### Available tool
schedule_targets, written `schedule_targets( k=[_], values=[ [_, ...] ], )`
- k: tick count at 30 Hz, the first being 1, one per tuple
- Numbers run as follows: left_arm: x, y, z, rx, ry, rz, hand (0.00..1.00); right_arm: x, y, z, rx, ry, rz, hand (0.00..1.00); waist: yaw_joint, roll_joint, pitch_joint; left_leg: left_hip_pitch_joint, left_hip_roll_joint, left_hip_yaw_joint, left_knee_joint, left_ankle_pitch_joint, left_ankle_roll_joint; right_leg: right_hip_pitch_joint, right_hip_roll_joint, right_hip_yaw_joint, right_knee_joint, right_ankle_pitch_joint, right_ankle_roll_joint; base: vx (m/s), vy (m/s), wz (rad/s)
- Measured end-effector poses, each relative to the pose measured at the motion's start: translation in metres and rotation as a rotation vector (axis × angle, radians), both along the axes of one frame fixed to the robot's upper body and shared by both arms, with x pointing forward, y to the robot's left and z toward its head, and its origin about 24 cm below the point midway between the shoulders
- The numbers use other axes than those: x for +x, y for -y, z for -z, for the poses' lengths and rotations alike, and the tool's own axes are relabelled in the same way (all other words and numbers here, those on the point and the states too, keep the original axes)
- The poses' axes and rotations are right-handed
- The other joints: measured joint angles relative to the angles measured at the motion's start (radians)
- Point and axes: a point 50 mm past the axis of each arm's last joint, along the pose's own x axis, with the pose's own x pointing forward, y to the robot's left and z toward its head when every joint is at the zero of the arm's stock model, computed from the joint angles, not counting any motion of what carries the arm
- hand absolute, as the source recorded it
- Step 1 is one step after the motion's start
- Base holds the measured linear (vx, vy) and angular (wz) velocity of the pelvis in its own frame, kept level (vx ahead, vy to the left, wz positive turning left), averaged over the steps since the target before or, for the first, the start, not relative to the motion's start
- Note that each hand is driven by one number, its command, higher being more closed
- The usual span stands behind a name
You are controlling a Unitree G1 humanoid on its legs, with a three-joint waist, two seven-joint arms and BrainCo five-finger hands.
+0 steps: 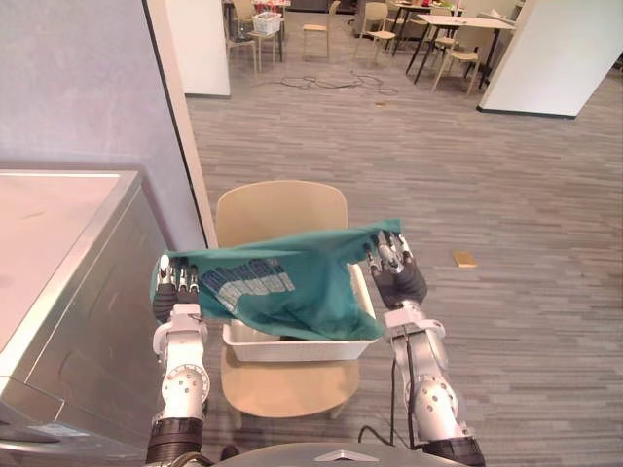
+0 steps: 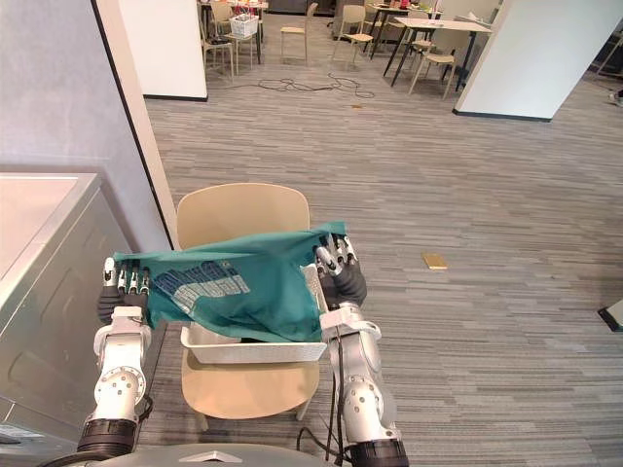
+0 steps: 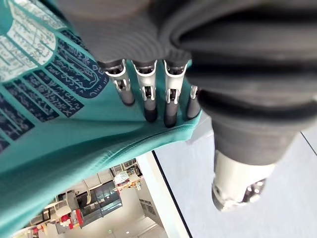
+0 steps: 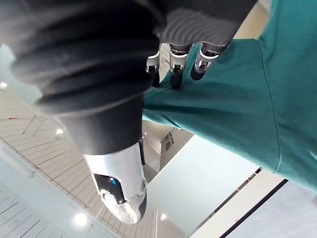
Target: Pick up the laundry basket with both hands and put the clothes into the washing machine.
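While left robot hand (image 1: pixel 165 300) and right robot hand (image 1: pixel 397 282) clamp teal shirt (image 1: pixel 302 287), eye views show basket (image 1: pixel 292 348) beneath.

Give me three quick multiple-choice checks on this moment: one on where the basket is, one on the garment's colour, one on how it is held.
1. Where does the white basket stand?
A. on the floor
B. on a dining table
C. on the tan chair

2. What colour is the shirt?
A. teal green
B. red
C. yellow

3. How is the shirt held?
A. folded inside the basket
B. spread between the left hand and the right hand
C. dangling from one hand alone

Answers:
1 C: the basket rests on the chair's seat.
2 A: the cloth is teal green with a blue and white print.
3 B: each hand grips one end of the shirt, above the basket.
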Motion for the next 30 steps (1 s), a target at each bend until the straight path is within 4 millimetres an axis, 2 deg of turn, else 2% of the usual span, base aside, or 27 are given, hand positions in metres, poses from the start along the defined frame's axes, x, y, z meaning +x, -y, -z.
schedule_targets(
  k=[8, 15, 21, 22, 30],
  values=[
    [0.001, 0.002, -0.002, 0.129, -0.024, 0.042, 0.0, 0.017, 0.001, -0.012, -0.017, 0.045, 0.027, 0.0, 0.007, -0.002, 0.003, 0.001, -0.001, -0.014, 0.0, -0.002, -0.002, 0.013, 0.0, -0.014, -0.003, -0.002, 0.0, 0.01, 0.004, 0.04],
    [0.003, 0.005, -0.003, 0.209, -0.038, 0.101, 0.0, 0.024, 0.002, -0.023, -0.016, 0.088, 0.032, 0.0, 0.014, -0.002, 0.006, -0.008, -0.001, -0.025, 0.0, 0.003, 0.003, 0.014, 0.0, -0.028, -0.004, -0.004, -0.003, 0.01, 0.004, 0.05],
    [0.005, 0.016, -0.002, 0.236, -0.034, 0.178, 0.0, 0.024, 0.002, -0.024, -0.018, 0.092, 0.03, 0.0, 0.015, -0.003, 0.006, -0.01, -0.002, -0.028, 0.0, 0.004, 0.003, 0.014, 0.0, -0.028, -0.003, -0.005, -0.001, 0.0, 0.0, 0.0],
    [0.005, 0.018, -0.002, 0.236, -0.031, 0.187, 1.0, 0.024, 0.002, -0.024, -0.018, 0.092, 0.029, 0.0, 0.015, -0.002, 0.007, -0.01, -0.002, -0.028, 0.0, 0.004, 0.003, 0.014, 0.0, -0.028, -0.003, -0.005, -0.001, 0.0, 0.0, 0.0],
    [0.006, 0.026, 0.001, 0.208, -0.035, 0.221, 1.0, 0.032, -0.001, -0.025, -0.025, 0.092, 0.014, 0.0, 0.013, -0.004, 0.013, -0.007, -0.002, -0.027, 0.0, 0.004, 0.004, 0.013, 0.0, -0.027, -0.001, -0.007, -0.002, 0.0, 0.0, 0.0]
  ],
)
